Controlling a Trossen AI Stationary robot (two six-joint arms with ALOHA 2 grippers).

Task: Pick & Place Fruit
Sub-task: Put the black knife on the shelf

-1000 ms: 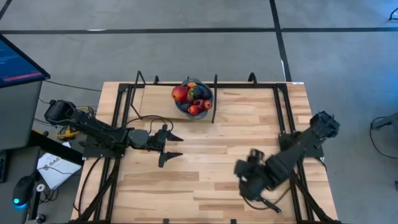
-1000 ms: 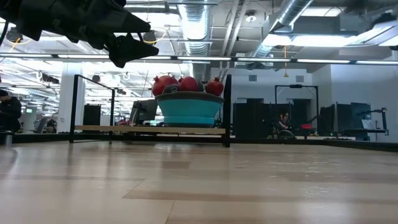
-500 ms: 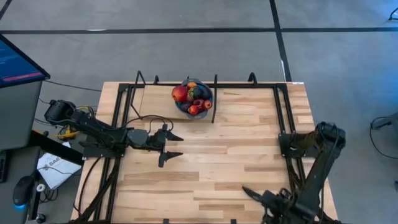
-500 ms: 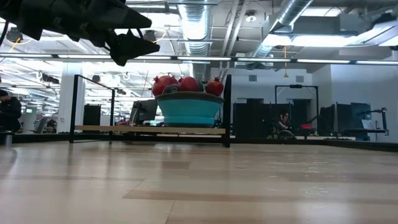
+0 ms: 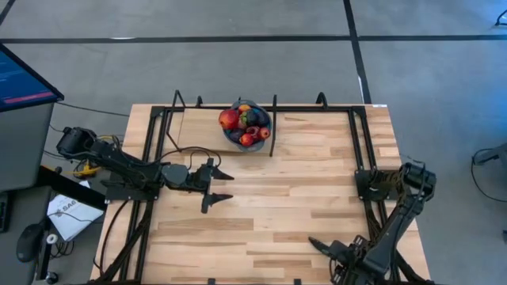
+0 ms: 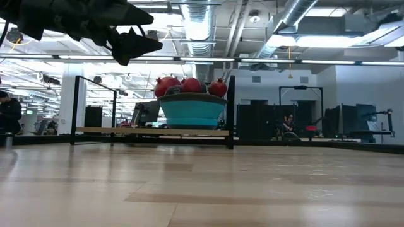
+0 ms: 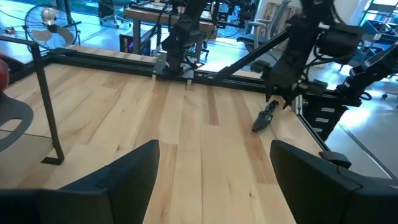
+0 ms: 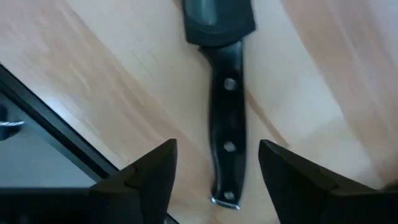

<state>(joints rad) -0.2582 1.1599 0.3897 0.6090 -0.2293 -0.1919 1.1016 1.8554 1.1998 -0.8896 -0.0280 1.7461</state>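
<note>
Red and dark purple round fruit [image 5: 244, 125] piled in round blue bowl [image 5: 234, 138] at table's far edge | left gripper [image 5: 221, 187] hovering mid-table, fingers spread, empty | right gripper [image 8: 217, 168] at near right edge, fingers apart astride black-handled riveted knife [image 8: 226, 118], not clamped

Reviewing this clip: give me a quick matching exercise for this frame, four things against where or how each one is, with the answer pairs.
Things:
1. fruit
2. knife
3. left gripper
4. blue bowl

Places or states:
A. lying flat on the table under the right gripper, black handle between its open fingers
B. piled in the bowl
C. open and empty, held above the table's left half
D. standing at the table's far edge, between the black rails

Pairs: 1-B, 2-A, 3-C, 4-D
</note>
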